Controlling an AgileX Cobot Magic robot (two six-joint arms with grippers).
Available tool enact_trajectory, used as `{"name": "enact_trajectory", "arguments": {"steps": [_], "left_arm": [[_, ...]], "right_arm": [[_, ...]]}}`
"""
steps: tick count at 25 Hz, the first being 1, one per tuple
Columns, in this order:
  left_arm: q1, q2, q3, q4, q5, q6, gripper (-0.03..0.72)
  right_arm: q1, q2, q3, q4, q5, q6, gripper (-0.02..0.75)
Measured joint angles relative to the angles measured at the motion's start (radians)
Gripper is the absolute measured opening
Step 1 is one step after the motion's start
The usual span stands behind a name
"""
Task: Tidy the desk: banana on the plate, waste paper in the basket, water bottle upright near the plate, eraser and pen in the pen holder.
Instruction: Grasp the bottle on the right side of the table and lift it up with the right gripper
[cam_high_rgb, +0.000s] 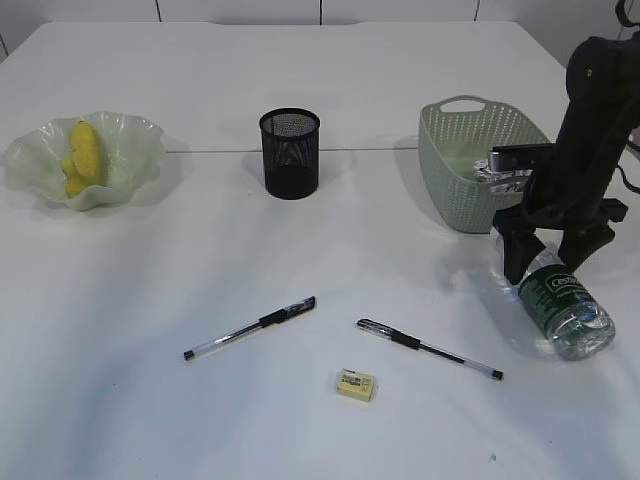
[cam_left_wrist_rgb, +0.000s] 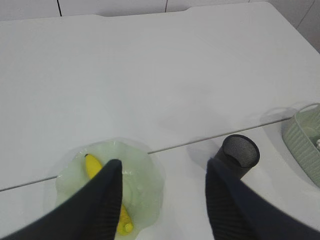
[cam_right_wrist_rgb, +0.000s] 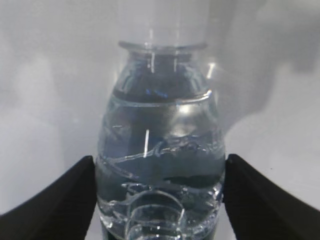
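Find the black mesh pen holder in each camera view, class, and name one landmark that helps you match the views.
Exterior view: the pen holder stands upper centre, between plate and basket.
Left wrist view: it stands lower right, just below the desk seam.
Right wrist view: not in it; the water bottle fills the picture.
Shared landmark: the plate holding the banana.

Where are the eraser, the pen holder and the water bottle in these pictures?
eraser (cam_high_rgb: 356, 384), exterior view, middle of its top face.
pen holder (cam_high_rgb: 290, 160), exterior view, front of its mesh wall.
water bottle (cam_high_rgb: 560, 298), exterior view, its green label.
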Motion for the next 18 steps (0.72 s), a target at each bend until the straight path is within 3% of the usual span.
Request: {"name": "enact_trajectory", "arguments": {"steps": [3,11,18], "left_arm": [[0.0,0.0,0.0,0.0,0.0,0.0,0.377],[0.0,0.0,0.0,0.0,0.002,0.0,0.377],[0.0,0.0,0.0,0.0,0.002,0.0,0.377]], "right_arm": [[0.0,0.002,0.0,0.002,0.0,-0.002,0.544],[0.0,0.007,-0.008,0.029,0.002,-0.002,0.386],[0.0,0.012,-0.02,0.041,0.002,-0.004,0.37]]}}
